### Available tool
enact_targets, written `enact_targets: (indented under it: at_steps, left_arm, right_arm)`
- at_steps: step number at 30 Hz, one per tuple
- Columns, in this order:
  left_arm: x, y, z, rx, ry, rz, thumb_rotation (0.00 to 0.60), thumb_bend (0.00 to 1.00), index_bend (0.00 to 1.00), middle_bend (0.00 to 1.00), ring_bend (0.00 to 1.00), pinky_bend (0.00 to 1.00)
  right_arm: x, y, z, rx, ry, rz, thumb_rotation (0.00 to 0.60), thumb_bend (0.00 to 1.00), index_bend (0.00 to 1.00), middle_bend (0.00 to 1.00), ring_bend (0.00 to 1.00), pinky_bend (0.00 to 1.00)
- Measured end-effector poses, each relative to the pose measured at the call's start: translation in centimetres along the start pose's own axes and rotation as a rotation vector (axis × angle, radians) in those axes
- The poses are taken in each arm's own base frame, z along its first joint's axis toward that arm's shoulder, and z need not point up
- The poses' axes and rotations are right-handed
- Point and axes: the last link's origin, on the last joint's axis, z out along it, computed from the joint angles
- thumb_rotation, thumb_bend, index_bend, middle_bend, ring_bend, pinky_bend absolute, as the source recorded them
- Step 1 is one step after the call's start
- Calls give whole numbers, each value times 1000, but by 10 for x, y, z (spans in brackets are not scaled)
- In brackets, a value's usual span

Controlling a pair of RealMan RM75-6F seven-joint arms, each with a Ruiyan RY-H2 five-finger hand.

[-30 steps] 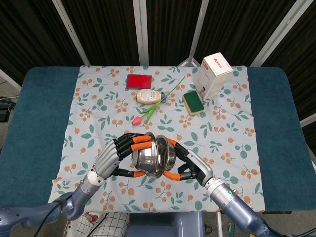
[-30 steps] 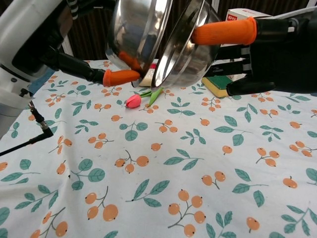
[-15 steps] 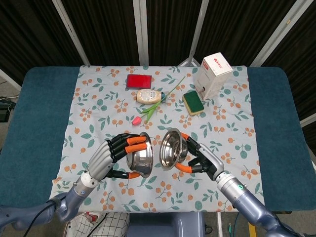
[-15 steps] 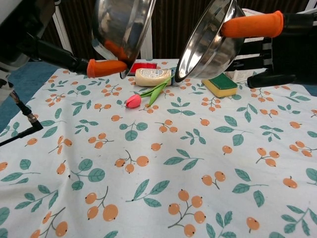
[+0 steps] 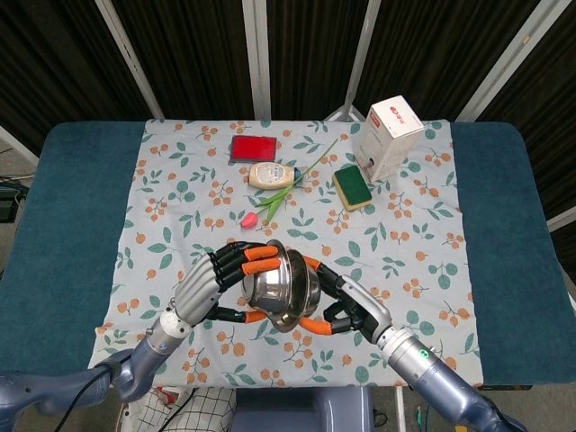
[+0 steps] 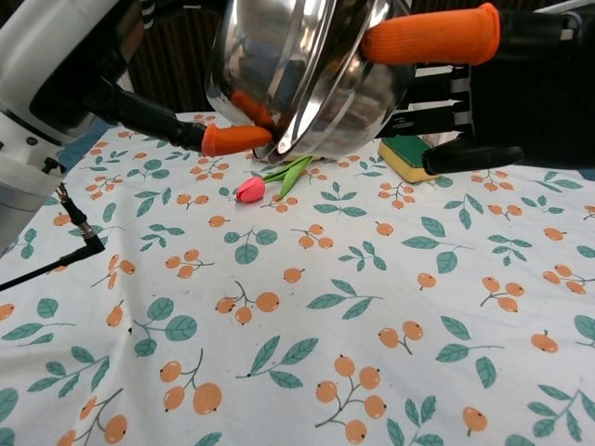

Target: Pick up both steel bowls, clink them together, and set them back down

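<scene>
Two steel bowls are held in the air above the front of the floral cloth, pressed rim to rim. My left hand [image 5: 211, 286] grips the left bowl [image 5: 268, 286] with orange-tipped fingers over its rim. Its partner, the right bowl [image 5: 301, 297], is gripped by my right hand [image 5: 346, 306] and plainly visible beside the first in the head view. In the chest view the left bowl [image 6: 270, 65] and the right bowl [image 6: 358, 93] overlap at the top, tilted, with my left hand [image 6: 65, 65] and right hand [image 6: 511, 93] on either side.
On the far part of the cloth [image 5: 180, 207] lie a red card [image 5: 255, 147], a squeeze bottle [image 5: 274, 175], a pink tulip [image 5: 270, 202], a green-yellow sponge [image 5: 353, 187] and a white carton [image 5: 388, 135]. Blue table [image 5: 67, 216] borders both sides.
Half a second ago the bowls were held apart with a gap; both hands have moved inward and the bowls now touch, where one second ago there was a narrow gap.
</scene>
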Motion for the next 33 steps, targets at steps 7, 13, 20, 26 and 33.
enact_targets:
  at_steps: [7,13,20,26,33]
  left_arm:
    - [-6,2,2,-6,-2,-18,600,600,460,587,502,708]
    - [-8,1,2,-8,-5,-21,600,601,460,587,502,708]
    - [-1,1,0,-20,2,-5,600,590,460,587,502,708]
    - [18,3,-7,-21,-8,15,600,582,457,587,502,708]
    - [44,12,-18,78,-49,-11,600,582,453,588,502,708]
  right_arm:
    - [-8,2,4,-3,-9,2,600,338,1000,956,1000,1000]
    - [-9,3,6,-6,-4,1,600,339,1000,956,1000,1000]
    - [-1,0,2,1,23,-12,600,339,1000,956,1000,1000]
    - [22,-1,-3,31,108,-178,600,339,1000,956,1000,1000]
    - [58,5,-6,62,272,-636,600,340,1000,956,1000,1000]
